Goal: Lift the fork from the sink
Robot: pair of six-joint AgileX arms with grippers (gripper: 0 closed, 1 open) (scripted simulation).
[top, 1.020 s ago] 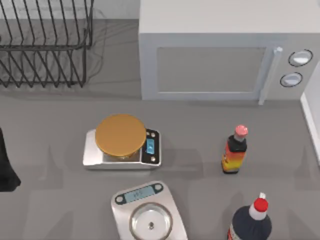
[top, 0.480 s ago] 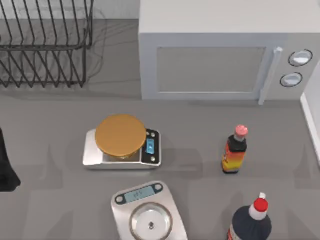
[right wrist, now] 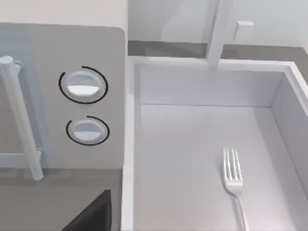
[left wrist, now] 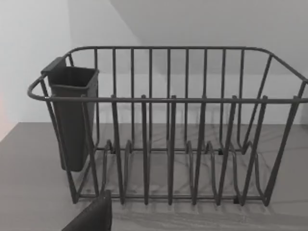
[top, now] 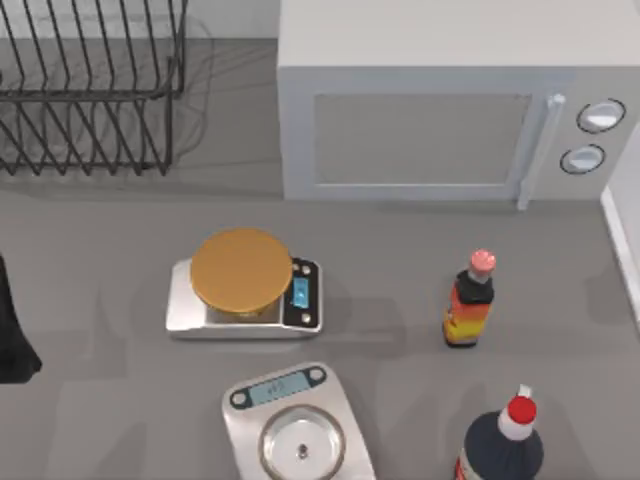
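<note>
Grey counter (top: pixel 90 250) with microwave (top: pixel 440 110) at its back edge. The fork (right wrist: pixel 235 185) lies flat on the sink (right wrist: pixel 129 144) floor, near one side wall. Gripper states cannot be told. Risk: thin handle slipping from a shallow pinch.

No text, number or brand can be read anywhere. The display of the lower scale (top: pixel 278 385) near the desk's front edge carries faint marks too small to make out, the small bottle (top: pixel 469 300) bears only a colored label, and the microwave (top: pixel 440 100) dials are unmarked.
</note>
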